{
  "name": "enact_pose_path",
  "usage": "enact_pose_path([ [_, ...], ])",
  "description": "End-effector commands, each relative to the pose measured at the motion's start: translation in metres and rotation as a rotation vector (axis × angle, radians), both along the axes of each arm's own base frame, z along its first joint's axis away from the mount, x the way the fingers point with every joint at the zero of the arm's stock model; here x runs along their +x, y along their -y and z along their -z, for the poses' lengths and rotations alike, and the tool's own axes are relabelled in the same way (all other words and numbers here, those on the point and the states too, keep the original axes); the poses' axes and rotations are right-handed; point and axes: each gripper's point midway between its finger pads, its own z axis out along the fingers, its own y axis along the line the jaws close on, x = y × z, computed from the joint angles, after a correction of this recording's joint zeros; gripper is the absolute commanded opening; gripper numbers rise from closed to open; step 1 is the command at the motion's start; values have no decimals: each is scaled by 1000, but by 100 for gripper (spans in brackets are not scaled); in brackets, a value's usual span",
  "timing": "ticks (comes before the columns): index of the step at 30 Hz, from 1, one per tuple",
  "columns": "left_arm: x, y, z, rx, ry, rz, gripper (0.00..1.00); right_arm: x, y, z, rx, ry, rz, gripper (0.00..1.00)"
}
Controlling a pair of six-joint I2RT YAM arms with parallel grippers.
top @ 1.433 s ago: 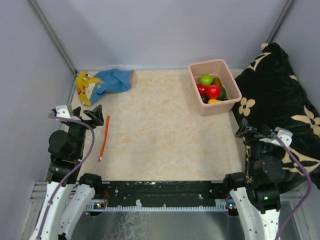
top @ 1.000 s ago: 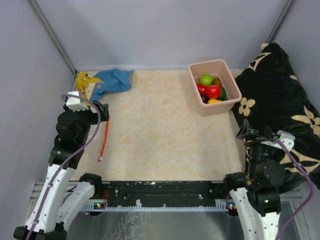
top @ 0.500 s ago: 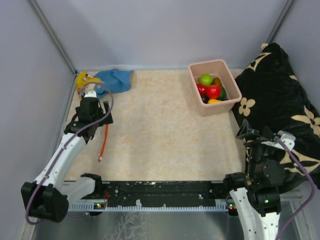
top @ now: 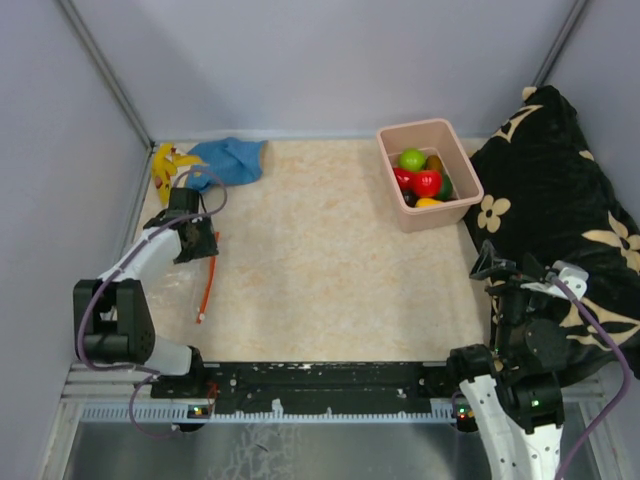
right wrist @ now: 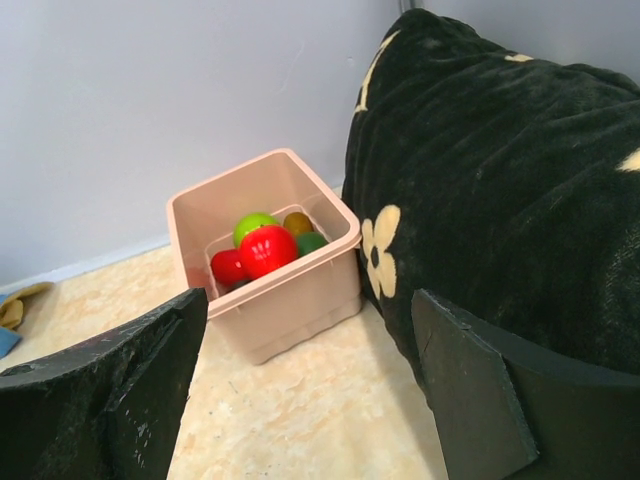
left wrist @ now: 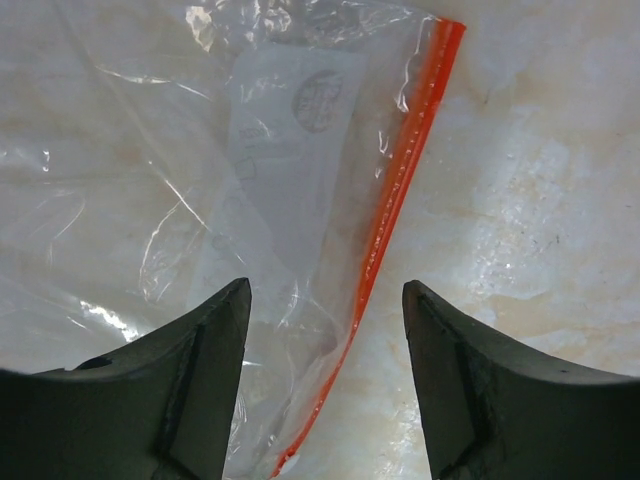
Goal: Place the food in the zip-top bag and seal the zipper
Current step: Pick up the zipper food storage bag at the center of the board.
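Observation:
The zip-top bag lies flat and clear on the table at the left, showing faintly in the top view. Its red-orange zipper runs along its right edge. My left gripper hangs low over the bag's far end. It is open, the zipper lies between its fingers, and neither touches it. The food, red, green and yellow balls, sits in a pink tub. My right gripper is open and empty near its base, facing the food.
A yellow banana toy and a blue cloth lie in the far left corner. A black flowered cushion fills the right side, against the pink tub. Grey walls close in the left, back and right.
My left arm has stretched forward from its base and come down over the far end of the bag, its fingers narrowing a little. The right arm has stayed put.

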Motion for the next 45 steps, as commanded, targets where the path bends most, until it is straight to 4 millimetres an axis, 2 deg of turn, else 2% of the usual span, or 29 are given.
enact_pose_path([
  [1, 5, -8, -1, -3, -28, -7, 67, -12, 2, -22, 23, 77, -6, 84],
  [4, 5, -17, 2, 27, -39, -34, 66, -12, 1, -22, 23, 75, -11, 84],
  [10, 4, -15, 19, -1, -113, -23, 56, -12, -1, -21, 24, 75, -19, 84],
  [16, 4, -10, 29, -35, -152, -3, 30, -11, -1, -21, 19, 74, -23, 84],
  [21, 7, -1, 22, -79, -126, 24, 8, -9, -6, -23, 8, 81, -51, 84],
  [22, 9, 2, 20, -95, -116, 30, 1, -9, -9, -24, 2, 87, -65, 84],
  [23, 9, 5, 17, -114, -105, 34, 0, -8, -14, -25, -9, 91, -90, 84],
  [29, 11, 35, -10, -264, 3, 95, 0, -6, -29, -30, -40, 94, -173, 85],
  [34, 6, 78, -35, -482, 84, 201, 0, 6, -54, -27, -80, 39, -299, 85],
  [39, 2, 119, -64, -669, 171, 284, 0, 19, -80, -17, -98, -33, -430, 85],
  [45, -4, 149, -108, -780, 308, 343, 0, 35, -121, 0, -89, -100, -638, 85],
])
